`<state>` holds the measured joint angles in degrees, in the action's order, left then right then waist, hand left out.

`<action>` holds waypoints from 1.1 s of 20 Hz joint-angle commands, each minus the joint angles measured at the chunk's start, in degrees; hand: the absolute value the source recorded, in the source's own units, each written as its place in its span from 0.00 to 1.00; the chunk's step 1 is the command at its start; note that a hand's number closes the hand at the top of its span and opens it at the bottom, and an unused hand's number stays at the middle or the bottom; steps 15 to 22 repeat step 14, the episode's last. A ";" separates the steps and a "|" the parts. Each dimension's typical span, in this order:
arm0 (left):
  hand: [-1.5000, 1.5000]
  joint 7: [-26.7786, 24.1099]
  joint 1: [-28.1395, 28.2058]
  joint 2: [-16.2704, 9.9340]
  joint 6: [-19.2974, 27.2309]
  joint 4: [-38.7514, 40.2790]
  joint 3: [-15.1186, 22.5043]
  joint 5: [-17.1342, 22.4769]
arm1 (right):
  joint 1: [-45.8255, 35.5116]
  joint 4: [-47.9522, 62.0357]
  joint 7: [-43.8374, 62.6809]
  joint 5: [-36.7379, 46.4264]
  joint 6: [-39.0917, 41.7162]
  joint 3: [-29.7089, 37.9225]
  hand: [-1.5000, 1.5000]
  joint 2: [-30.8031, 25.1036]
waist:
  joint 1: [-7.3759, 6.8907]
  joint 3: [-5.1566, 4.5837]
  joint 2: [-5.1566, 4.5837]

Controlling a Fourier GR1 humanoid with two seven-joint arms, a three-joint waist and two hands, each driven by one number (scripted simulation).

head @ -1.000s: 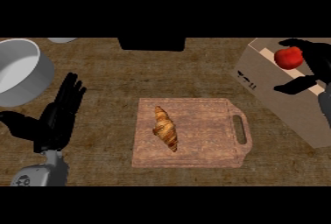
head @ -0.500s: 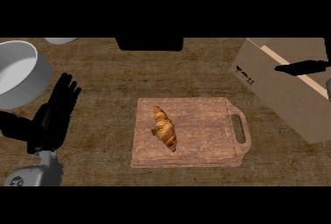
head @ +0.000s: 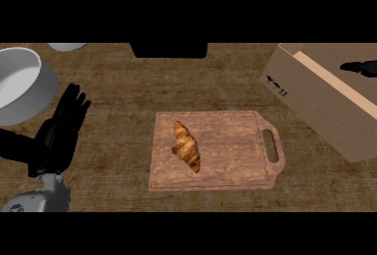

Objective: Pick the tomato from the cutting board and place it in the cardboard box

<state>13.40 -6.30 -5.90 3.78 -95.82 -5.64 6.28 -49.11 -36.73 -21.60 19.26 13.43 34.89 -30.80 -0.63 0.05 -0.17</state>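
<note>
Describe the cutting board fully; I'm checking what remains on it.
The cutting board is a brown, wood-grained rectangle with rounded corners and a slotted handle on its right side. It lies flat on the dark counter, left of the cardboard box and apart from it. Only a croissant rests on its left half; no tomato shows. Neither hand touches it.

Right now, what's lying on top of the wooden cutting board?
Only a croissant lies on the cutting board, on its left half. No tomato shows on it. The inside of the cardboard box cannot be seen from here.
</note>
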 commanded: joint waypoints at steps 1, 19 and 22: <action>0.50 1.05 -0.91 -0.54 0.29 -0.71 0.01 -0.47 | 0.10 3.94 -0.59 -6.01 4.35 4.80 0.00 -3.55 | 0.07 0.01 -0.04; 0.50 0.77 -2.25 -0.43 0.07 -0.19 -0.02 -0.34 | 1.86 18.38 -11.16 -8.54 8.23 6.76 0.00 -17.00 | -0.85 0.07 -0.37; 0.50 0.77 -2.25 -0.43 0.07 -0.19 -0.02 -0.34 | 1.86 18.38 -11.16 -8.54 8.23 6.76 0.00 -17.00 | -0.85 0.07 -0.37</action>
